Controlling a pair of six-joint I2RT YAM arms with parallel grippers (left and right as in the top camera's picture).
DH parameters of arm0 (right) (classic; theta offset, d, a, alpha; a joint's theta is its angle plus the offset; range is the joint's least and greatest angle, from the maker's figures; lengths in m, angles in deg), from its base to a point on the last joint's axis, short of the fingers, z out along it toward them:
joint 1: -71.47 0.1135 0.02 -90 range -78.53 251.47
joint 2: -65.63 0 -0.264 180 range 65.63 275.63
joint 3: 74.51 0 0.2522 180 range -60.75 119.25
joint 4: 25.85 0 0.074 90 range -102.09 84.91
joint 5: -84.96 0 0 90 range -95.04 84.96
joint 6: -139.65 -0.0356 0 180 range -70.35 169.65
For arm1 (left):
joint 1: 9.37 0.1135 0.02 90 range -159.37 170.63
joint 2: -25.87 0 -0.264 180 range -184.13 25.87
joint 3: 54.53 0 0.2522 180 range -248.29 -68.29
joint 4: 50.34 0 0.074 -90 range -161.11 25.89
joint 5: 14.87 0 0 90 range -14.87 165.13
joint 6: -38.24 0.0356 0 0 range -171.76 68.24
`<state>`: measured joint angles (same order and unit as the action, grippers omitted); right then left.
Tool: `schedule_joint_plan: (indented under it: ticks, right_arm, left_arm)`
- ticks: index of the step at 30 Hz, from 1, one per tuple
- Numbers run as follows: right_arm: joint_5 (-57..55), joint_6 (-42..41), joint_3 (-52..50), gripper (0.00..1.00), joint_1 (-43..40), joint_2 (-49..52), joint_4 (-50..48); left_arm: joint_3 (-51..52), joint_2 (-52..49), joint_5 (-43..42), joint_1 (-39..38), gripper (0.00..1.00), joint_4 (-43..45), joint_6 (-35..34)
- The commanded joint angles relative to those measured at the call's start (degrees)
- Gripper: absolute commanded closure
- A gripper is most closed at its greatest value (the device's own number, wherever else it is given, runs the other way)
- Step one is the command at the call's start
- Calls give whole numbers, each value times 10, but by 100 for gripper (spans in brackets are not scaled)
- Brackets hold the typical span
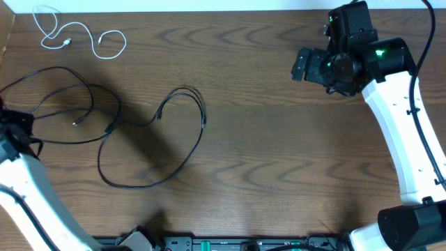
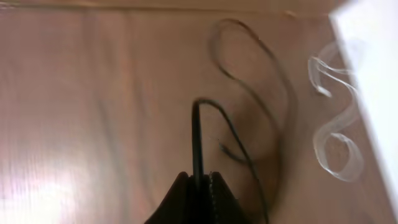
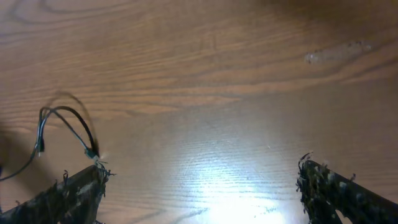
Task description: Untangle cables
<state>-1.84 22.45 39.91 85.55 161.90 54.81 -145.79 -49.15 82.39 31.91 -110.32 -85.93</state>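
Left fingers point(image 2: 186, 198) are pressed together, pinching one of the black cables point(image 1: 111, 129). The left wrist view shows the cord rising straight out of the grip. Right fingers point(image 3: 336, 186) are spread wide and hold nothing, hovering over bare surface point(image 1: 279, 153) at the far right.

Progress, as I read it: the white cable point(image 1: 77, 36) lies on its own in the far-left corner, apart from the rest, so that one looks sorted. The two black ones still cross at left-centre, and that's the work left.

Overhead gives the whole layout and the crossing. Only the blurred left wrist view confirms the pinch. The right wrist view catches just one black loop and plug end at its left edge.
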Motion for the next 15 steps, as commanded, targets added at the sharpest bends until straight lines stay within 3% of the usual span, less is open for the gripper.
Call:
schedule_joint_plan:
  ticks: [1, 6, 15]
  right_arm:
    - [-9, 16, 3, 4, 2, 2, -3]
    - [-39, 16, 3, 3, 2, 2, -4]
    - [-61, 16, 3, 1, 2, 2, -19]
  left_arm:
    - [-5, -47, 147, 3, 92, 26, 18]
    - [-5, -123, 166, 6, 93, 107, 131]
    - [-5, -226, 332, 31, 92, 187, 179]
